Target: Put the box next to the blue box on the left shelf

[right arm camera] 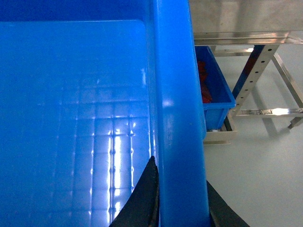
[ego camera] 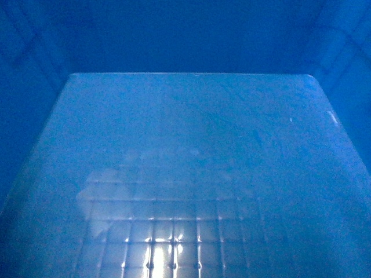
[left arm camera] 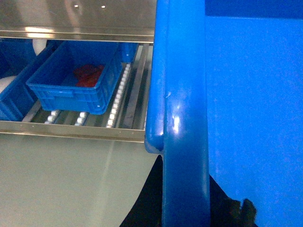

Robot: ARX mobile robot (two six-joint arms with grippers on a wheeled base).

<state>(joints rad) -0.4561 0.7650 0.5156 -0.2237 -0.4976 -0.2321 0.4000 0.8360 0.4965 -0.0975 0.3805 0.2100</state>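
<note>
Steel shelf (left arm camera: pixel 71 127) — pale, perhaps glossy floor (right arm camera: pixel 255 175).

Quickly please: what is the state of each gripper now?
Left gripper: shut on the box rim.
Right gripper: shut on the box rim.

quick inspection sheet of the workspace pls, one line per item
surface: pale floor; steel roller shelf ahead.
job's things: big blue box held up, its floor fills the head view; blue crate on the shelf rollers holds something red.
clutter: another blue crate with red contents by the steel frame.
grippers: left gripper and right gripper each clamp the box rim.
cables: nothing seen.
surroundings: nothing seen beyond the shelving.
</note>
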